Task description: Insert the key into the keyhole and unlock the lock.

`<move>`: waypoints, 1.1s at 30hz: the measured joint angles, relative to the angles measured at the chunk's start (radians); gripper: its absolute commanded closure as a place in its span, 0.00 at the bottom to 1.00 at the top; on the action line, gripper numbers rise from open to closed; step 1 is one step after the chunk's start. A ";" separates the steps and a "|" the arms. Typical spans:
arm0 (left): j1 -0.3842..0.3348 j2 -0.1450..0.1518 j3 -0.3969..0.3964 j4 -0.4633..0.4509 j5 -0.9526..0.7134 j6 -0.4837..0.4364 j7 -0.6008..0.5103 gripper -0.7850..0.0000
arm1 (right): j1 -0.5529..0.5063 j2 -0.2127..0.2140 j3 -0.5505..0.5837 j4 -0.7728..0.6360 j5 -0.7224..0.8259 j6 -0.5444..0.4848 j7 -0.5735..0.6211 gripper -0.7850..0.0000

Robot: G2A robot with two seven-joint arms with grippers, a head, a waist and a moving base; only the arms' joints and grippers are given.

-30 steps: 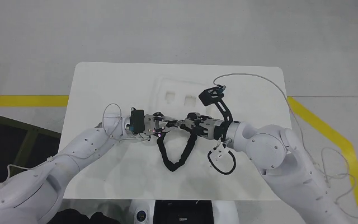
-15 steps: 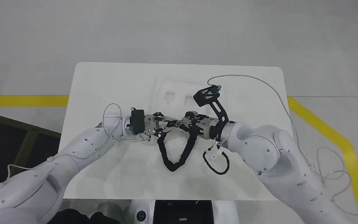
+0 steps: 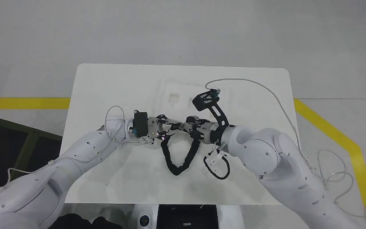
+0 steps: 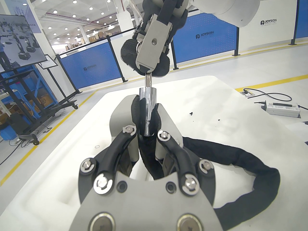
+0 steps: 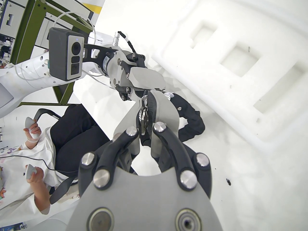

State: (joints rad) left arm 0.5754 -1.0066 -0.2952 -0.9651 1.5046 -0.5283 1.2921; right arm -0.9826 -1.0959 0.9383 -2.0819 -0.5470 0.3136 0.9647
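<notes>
**Top view:** The left gripper (image 3: 163, 127) and right gripper (image 3: 186, 125) meet tip to tip over the middle of the white table (image 3: 91, 86). The black fabric-sleeved chain lock (image 3: 177, 160) loops toward the near edge.

**Left wrist view:** The left claw is clenched on the lock's chrome cylinder (image 4: 148, 111), steadying its keyhole end against the slim silver key (image 4: 148, 80). Insertion depth cannot be told.

**Right wrist view:** The right claw grasps the key's head (image 5: 143, 117), judged ready for turning.

We see logo lettering on blue barrier panels (image 4: 204, 35) — past the table's (image 4: 216, 92) three o'clock edge. A white panel (image 4: 268, 22) carries the same.
</notes>
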 measured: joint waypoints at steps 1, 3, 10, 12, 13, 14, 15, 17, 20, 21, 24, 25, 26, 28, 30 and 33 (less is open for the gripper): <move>0.000 0.000 0.000 0.000 0.000 0.000 0.000 1.00 | 0.000 -0.001 -0.003 -0.001 0.001 -0.001 0.002 1.00; 0.000 0.000 0.000 0.000 0.000 0.000 0.000 1.00 | 0.001 -0.003 -0.008 -0.002 0.003 -0.002 0.003 1.00; 0.000 0.000 0.000 0.000 0.000 0.000 0.000 1.00 | 0.006 -0.008 -0.010 0.008 -0.010 0.006 0.000 0.69; 0.000 0.000 0.000 0.000 0.000 0.000 0.000 1.00 | 0.005 -0.009 -0.005 0.010 -0.011 0.007 -0.001 0.66; 0.000 0.000 0.000 0.000 0.000 0.000 0.000 1.00 | 0.004 -0.009 -0.002 0.010 -0.011 0.008 -0.003 0.56; 0.000 0.000 0.000 0.000 0.000 0.000 0.000 1.00 | 0.003 -0.009 0.000 0.009 -0.010 0.008 -0.004 0.55; 0.000 0.000 0.000 0.000 0.000 0.000 0.000 1.00 | 0.003 -0.010 0.004 0.008 -0.007 0.008 -0.005 0.55; 0.000 0.000 0.000 0.000 0.000 0.000 0.000 1.00 | 0.002 -0.011 0.008 0.005 -0.001 0.006 -0.008 0.51; 0.000 0.000 0.000 0.000 0.000 0.000 0.000 1.00 | 0.000 -0.012 0.015 -0.006 0.016 -0.005 -0.007 0.35; 0.000 0.000 0.000 0.000 0.000 0.000 0.000 1.00 | -0.001 -0.012 0.020 -0.011 0.024 -0.010 -0.004 0.34; 0.013 0.001 -0.011 -0.015 -0.010 0.008 -0.028 1.00 | -0.008 -0.010 0.040 -0.030 0.034 -0.019 0.011 0.45; 0.018 0.002 -0.017 -0.022 -0.013 0.009 -0.043 1.00 | -0.011 -0.008 0.049 -0.035 0.035 -0.022 0.018 0.49; 0.022 0.003 -0.024 -0.028 -0.014 0.007 -0.053 1.00 | -0.015 -0.006 0.060 -0.041 0.037 -0.026 0.025 0.52; 0.030 0.007 -0.038 -0.039 -0.014 0.000 -0.068 1.00 | -0.024 -0.001 0.089 -0.055 0.041 -0.037 0.041 0.62; 0.038 0.011 -0.051 -0.048 -0.010 -0.005 -0.077 1.00 | -0.037 0.005 0.122 -0.068 0.044 -0.050 0.060 0.67; 0.049 0.015 -0.069 -0.060 -0.003 -0.010 -0.088 1.00 | -0.058 0.013 0.167 -0.082 0.052 -0.068 0.085 0.96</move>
State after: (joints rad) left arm 0.6247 -0.9916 -0.3640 -1.0255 1.5017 -0.5388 1.2044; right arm -1.0402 -1.0832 1.1053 -2.1639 -0.4951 0.2460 1.0493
